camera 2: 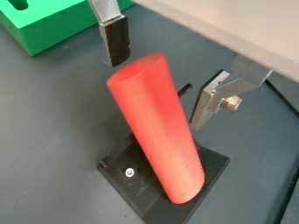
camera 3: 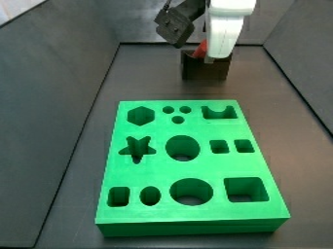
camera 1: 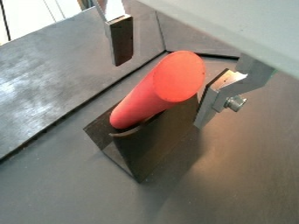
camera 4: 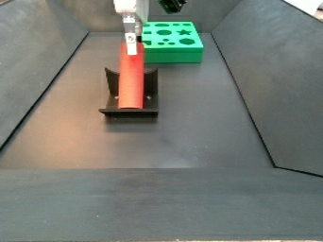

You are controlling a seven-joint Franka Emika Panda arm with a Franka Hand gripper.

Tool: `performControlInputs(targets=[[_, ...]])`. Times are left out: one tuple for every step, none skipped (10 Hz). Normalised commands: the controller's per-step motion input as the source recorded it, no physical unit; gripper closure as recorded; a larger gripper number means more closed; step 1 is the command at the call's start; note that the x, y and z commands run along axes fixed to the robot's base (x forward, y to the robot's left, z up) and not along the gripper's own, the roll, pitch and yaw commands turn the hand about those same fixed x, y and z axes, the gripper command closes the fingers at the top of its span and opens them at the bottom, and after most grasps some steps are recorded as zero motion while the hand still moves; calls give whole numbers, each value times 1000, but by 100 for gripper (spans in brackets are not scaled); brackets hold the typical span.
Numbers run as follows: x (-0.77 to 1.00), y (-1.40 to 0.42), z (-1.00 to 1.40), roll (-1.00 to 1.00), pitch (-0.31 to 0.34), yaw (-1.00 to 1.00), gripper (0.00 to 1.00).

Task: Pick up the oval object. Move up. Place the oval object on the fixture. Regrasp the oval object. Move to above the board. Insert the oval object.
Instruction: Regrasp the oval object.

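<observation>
The oval object [camera 1: 149, 98] is a smooth red-coral peg leaning in the notch of the dark fixture [camera 1: 149, 149]. Its raised end points toward the wrist cameras. In both wrist views my gripper [camera 1: 165, 87] stands open around that raised end. One silver finger [camera 2: 114, 39] is off one side of the peg [camera 2: 158, 122], the other finger [camera 2: 211, 101] off the opposite side. Narrow gaps show between pads and peg. In a side view the peg [camera 4: 130, 74] slopes up from the fixture [camera 4: 127, 106] to the gripper [camera 4: 128, 36]. The green board [camera 3: 189, 165] lies apart from the fixture.
Dark sloping walls [camera 4: 51, 66] enclose the grey floor on both sides. The board [camera 4: 173, 43] with its shaped cut-outs sits beyond the fixture, and a corner of it [camera 2: 47, 31] shows in a wrist view. The arm's white body [camera 3: 224, 24] hangs over the fixture [camera 3: 205, 70].
</observation>
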Motion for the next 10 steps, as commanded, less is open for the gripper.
performControlInputs(targets=[[240,-22,-29,111,147,12,0],[218,-23,-31,112,151,13,0],[210,-22,-32,113,153,14,0],[196,-21,-36,114,156,14,0],[189,-20,-37,114,157,15,0],[184,-19,-37,114,158,15,0],[182,-19,-38,114,158,16,0],[177,-19,-38,113,159,16,0],[172,-19,-36,113,158,16,0],[0,500,167,0,0,0,100]])
